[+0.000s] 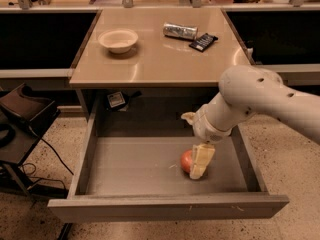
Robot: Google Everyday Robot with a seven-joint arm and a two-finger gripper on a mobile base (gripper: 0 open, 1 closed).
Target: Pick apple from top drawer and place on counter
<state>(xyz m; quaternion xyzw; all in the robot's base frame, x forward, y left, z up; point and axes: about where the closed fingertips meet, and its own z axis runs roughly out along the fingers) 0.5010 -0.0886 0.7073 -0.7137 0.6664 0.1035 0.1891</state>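
The top drawer (130, 166) is pulled out wide below the counter (155, 64). The red-orange apple (186, 160) lies on the drawer's grey floor, right of the middle. My gripper (199, 162), cream coloured, hangs from the white arm (260, 96) and reaches down into the drawer. It is right at the apple and covers the apple's right side. Only the apple's left part shows.
A pale bowl (118, 39), a silver can (180, 31) and a black packet (202, 42) lie on the counter. A small tagged object (116, 100) sits at the drawer's back left. A black stand (20, 119) with cables is on the floor at the left.
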